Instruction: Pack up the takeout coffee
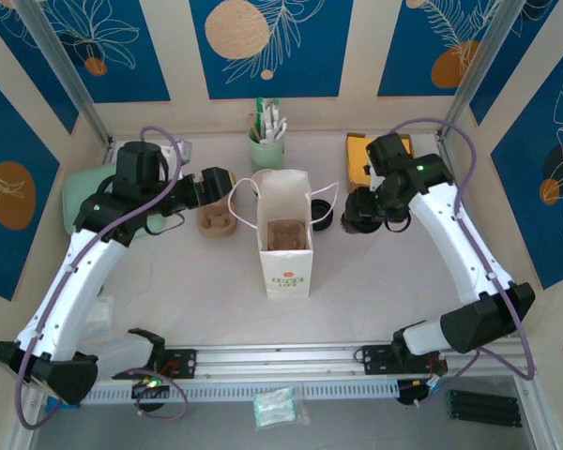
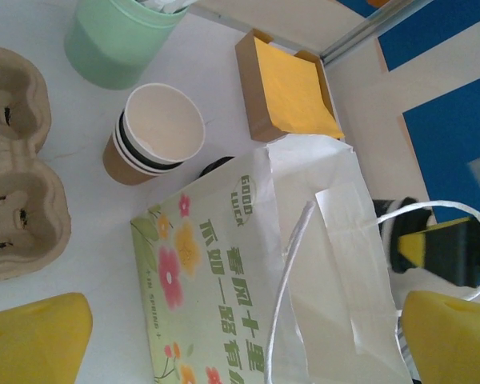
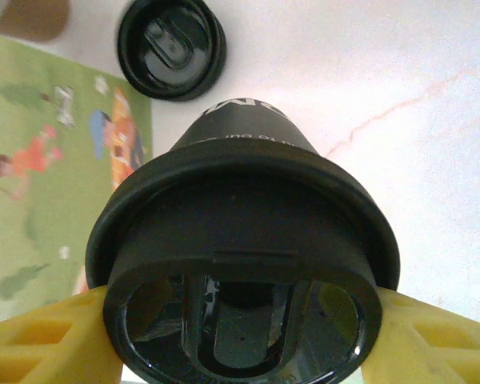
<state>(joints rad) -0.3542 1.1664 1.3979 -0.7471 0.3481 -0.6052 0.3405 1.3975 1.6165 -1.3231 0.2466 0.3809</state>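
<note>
The takeout coffee [image 3: 240, 264], a dark-looking cup under a round black lid, is clamped at the lid between my right gripper's [image 3: 240, 356] yellow fingers [image 3: 40, 348]. From above, the right gripper [image 1: 364, 214] holds it just right of the upright white paper bag [image 1: 286, 267], whose top is open with something brown inside. My left gripper [image 1: 223, 187] hovers left of the bag beside its rope handle. In the left wrist view it [image 2: 240, 352] is open, fingers [image 2: 32, 340] wide apart, the bag's flowered side [image 2: 216, 288] ahead of them.
A loose black lid [image 3: 172, 48] lies between bag and cup, also seen from above [image 1: 321, 217]. A pulp cup carrier [image 1: 216, 223] sits under the left gripper. Nested lidless cups [image 2: 152, 136], a green holder [image 1: 266, 145] and a napkin box [image 1: 358, 155] stand behind.
</note>
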